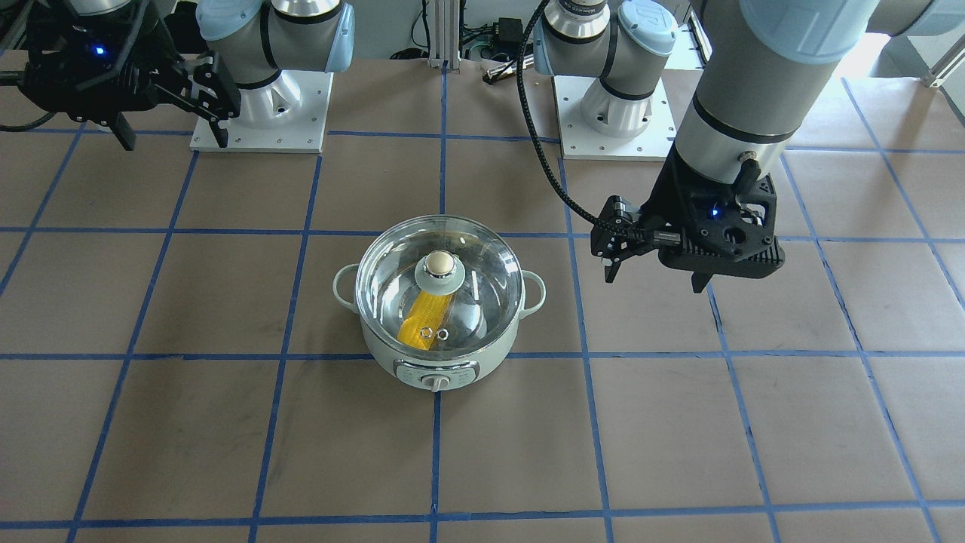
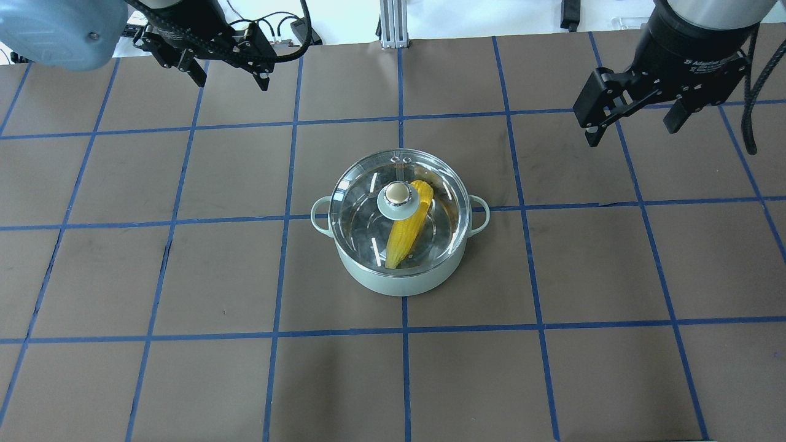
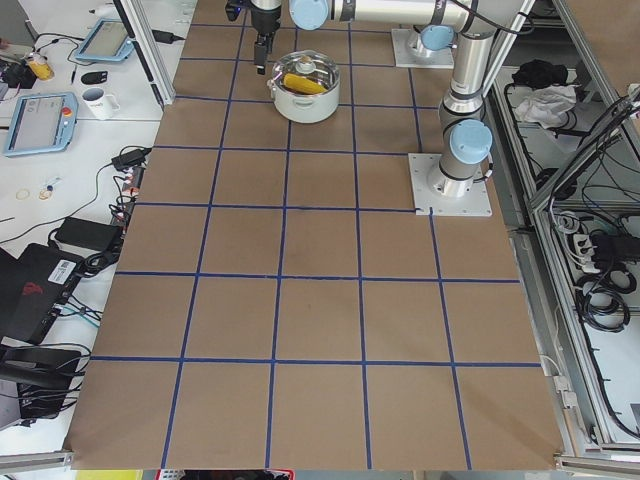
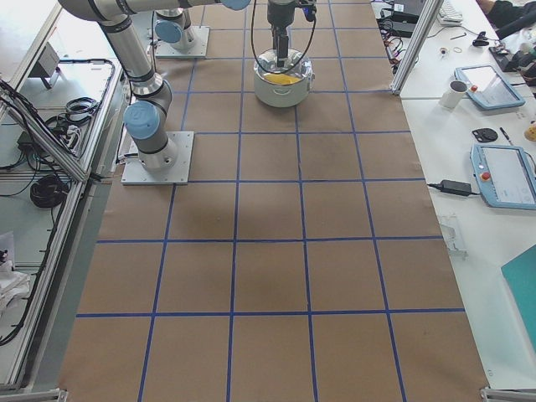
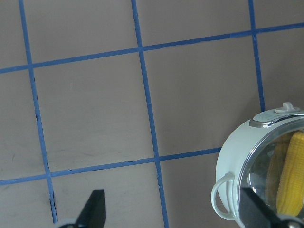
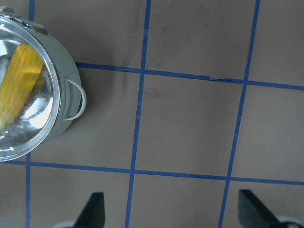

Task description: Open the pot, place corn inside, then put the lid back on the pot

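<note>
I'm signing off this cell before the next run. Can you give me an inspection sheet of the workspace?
Surface: table covered in brown paper with a blue tape grid.
Job's things: corn lies inside the pot; lid sits on the pot.
Clutter: nothing seen.
Grippers: left gripper and right gripper are both open and empty, off to either side of the pot.
Cables: black ribbed cable runs to the left gripper; another cable hangs by the right gripper.
Surroundings: side benches with a tablet and a mug.
</note>
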Controlling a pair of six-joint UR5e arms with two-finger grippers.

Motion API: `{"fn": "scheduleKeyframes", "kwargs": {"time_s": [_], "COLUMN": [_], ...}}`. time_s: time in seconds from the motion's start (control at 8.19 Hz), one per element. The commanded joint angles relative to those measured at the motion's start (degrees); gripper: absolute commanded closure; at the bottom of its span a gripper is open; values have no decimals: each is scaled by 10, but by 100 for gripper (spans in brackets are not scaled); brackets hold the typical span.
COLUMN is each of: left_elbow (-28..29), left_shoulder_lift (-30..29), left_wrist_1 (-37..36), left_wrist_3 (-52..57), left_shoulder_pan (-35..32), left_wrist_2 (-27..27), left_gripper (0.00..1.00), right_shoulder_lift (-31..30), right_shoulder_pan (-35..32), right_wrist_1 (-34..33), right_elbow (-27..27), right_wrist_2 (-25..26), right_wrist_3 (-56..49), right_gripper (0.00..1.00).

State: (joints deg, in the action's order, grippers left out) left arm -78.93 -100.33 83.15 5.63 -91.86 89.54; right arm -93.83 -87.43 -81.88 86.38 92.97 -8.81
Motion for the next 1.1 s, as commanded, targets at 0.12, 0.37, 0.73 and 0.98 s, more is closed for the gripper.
{"fn": "scheduleKeyframes", "kwargs": {"time_s": [0.12,0.37,0.73,0.98], "left_elbow": [-7,-9,0,-5], "left_shoulder_lift": [26,26,36,35], "left_wrist_1": [9,9,19,25], "left_wrist_3": [1,1,3,3], "left_shoulder_pan": [-1,-1,8,3], "left_wrist_2": [-9,-9,-17,-11], "left_gripper": [0,0,0,0], "right_shoulder_lift": [2,2,2,2], "right_shoulder_pan": [1,1,-1,0], "right_wrist_1": [0,1,5,6], "right_elbow": [0,0,0,0], "right_wrist_2": [-1,-1,-2,-1], "right_wrist_3": [-5,-5,-5,-5], "right_gripper": [0,0,0,0]}}
